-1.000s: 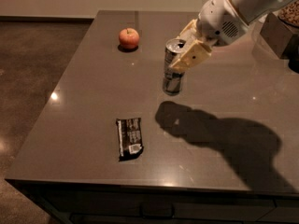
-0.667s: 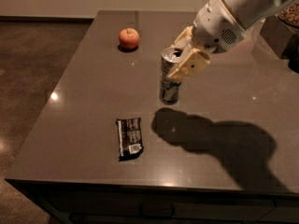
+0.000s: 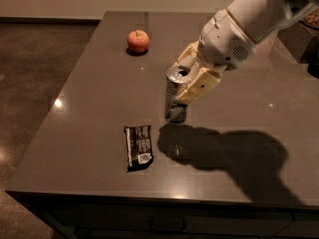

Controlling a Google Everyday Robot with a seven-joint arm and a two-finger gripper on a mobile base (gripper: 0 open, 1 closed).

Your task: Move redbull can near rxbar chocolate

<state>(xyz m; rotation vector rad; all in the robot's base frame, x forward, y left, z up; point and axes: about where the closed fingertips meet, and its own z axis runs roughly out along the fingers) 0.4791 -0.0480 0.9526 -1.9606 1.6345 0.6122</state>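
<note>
The redbull can (image 3: pixel 175 98) is a slim silver and blue can, upright, held at its upper part by my gripper (image 3: pixel 192 78). The gripper's cream fingers are closed on either side of the can's top, coming in from the right. The can's base is just above or on the table, right of the rxbar chocolate (image 3: pixel 137 146). The rxbar is a flat black wrapper with white text, lying flat near the table's front edge, a short gap from the can.
A red apple (image 3: pixel 137 40) sits at the back left of the dark grey table (image 3: pixel 89 98). The arm's shadow falls on the table's front right. A dark object stands at the far right edge (image 3: pixel 299 39). The table's left edge drops to the floor.
My gripper has carried the can toward the front left, closer to the rxbar. The apple and rxbar have not moved.
</note>
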